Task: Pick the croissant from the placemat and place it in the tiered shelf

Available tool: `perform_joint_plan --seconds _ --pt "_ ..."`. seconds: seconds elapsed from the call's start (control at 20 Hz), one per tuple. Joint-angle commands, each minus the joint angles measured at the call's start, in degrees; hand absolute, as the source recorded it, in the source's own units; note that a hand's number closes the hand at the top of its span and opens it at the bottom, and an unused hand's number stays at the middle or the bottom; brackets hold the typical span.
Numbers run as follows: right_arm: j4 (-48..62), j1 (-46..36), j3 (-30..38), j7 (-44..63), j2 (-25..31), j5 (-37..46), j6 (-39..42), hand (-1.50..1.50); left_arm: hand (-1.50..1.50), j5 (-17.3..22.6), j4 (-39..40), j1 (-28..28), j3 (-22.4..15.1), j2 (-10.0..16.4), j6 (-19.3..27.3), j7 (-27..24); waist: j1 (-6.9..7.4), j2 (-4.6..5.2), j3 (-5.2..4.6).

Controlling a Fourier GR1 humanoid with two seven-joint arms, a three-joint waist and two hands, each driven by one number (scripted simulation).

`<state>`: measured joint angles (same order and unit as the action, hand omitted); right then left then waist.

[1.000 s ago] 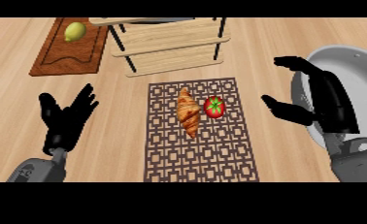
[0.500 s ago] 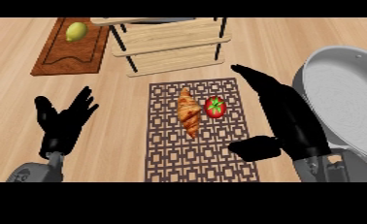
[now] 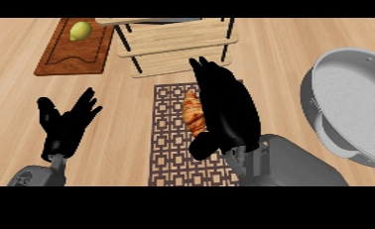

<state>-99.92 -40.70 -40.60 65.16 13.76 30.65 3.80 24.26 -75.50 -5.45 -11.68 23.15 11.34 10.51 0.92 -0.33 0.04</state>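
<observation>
A golden croissant lies on the brown patterned placemat in the middle of the counter. My right hand hovers flat over the mat with straight fingers pointing away, covering the croissant's right side and whatever lies beside it. Its thumb sticks out low on the left. The wooden tiered shelf with black posts stands just beyond the mat. My left hand rests open at the lower left, fingers up, away from the mat.
A dark wooden cutting board with a yellow-green lemon lies at the back left. A large grey pan sits at the right edge of the counter.
My right hand has swung left from the pan side to over the placemat, now hiding the red tomato and part of the croissant. The left hand stays put.
</observation>
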Motion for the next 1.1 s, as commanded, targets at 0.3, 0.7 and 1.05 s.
perform_joint_plan --seconds 0.3,0.7,1.05 --pt "23.5 -6.9 -0.3 10.5 -13.5 9.2 0.6 -1.50 0.00 -1.3 1.0 -0.9 -0.7 -1.4 0.4 1.8 0.11 0.57 -0.13" --pt "28.8 -9.8 -4.9 15.5 -13.7 4.9 1.2 -1.50 0.00 -2.3 -0.1 0.6 -1.1 -2.5 0.9 2.0 0.66 0.34 -0.11" --pt "30.7 -7.1 -6.9 17.2 -13.7 8.4 0.2 -1.50 0.00 -2.3 0.2 1.6 0.3 -2.2 0.3 1.6 -0.55 0.08 -0.08"
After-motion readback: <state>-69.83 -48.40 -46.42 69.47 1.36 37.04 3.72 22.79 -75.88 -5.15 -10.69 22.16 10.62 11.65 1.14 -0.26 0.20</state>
